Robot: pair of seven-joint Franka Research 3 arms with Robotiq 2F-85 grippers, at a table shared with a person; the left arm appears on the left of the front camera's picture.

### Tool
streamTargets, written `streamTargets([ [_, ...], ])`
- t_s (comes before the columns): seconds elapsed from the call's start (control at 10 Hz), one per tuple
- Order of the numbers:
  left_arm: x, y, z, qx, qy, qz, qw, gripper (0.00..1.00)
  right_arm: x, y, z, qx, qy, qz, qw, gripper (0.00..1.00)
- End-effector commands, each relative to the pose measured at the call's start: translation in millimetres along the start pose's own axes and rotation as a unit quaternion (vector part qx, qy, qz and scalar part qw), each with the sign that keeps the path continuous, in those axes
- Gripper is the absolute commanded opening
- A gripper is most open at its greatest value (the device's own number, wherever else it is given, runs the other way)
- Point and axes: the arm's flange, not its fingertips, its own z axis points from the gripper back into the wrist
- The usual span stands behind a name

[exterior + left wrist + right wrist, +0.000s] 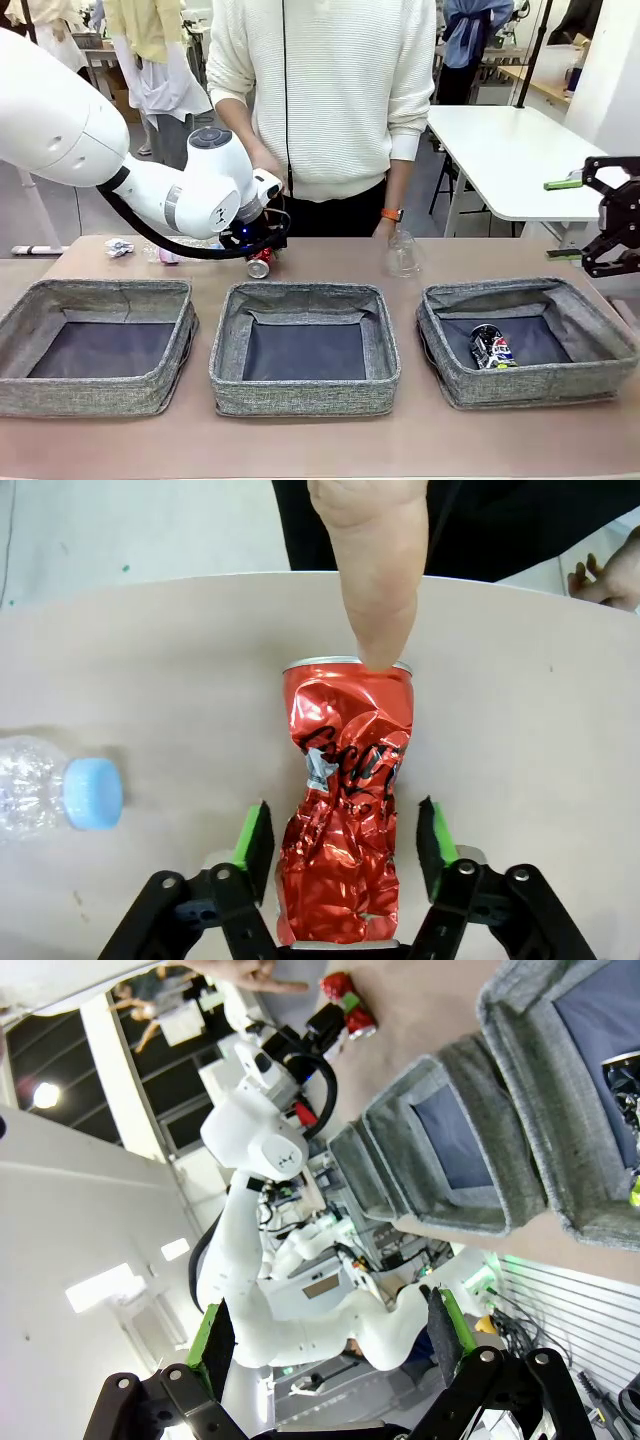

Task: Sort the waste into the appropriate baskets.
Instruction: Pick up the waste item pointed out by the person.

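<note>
One piece is sorted: the Pepsi can (492, 350) lies in the right basket (600, 375). The bottle (60, 795), paper wad (120, 247) and clear container (403, 255) wait along the far edge. The left wrist view gives detail the front view lacks: the red can (345, 780), at the far middle with a person's finger (375, 590) on its top, sits between the pads of the left gripper (343, 820), perhaps not yet pinched. The right gripper (565, 218) hangs spread wide at the right.

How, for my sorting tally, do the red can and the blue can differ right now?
The red can is out on the table, between the left hand's pads; the blue can lies inside the right basket. A person's finger touches the red can's top; no hand touches the blue can. Both are crumpled drink cans.
</note>
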Motion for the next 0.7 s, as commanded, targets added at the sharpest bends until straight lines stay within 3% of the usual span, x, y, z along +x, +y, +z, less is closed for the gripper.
streamTargets([
  [0.0, 3.0, -5.9, -3.1, 0.020, -0.005, 0.010, 1.000, 0.35, -1.7, 4.4, -1.4, 0.012, 0.001, -0.006, 1.000, 1.00],
  [0.1, 2.4, -5.2, -3.9, 0.021, -0.002, 0.008, 1.000, 0.00, -1.7, 4.4, -1.4, 0.012, 0.001, -0.006, 1.000, 1.00],
  [0.6, -1.8, -3.4, -2.8, 0.027, 0.007, 0.003, 1.000, 0.00, -1.7, 4.4, -1.4, 0.012, 0.001, -0.006, 1.000, 1.00],
])
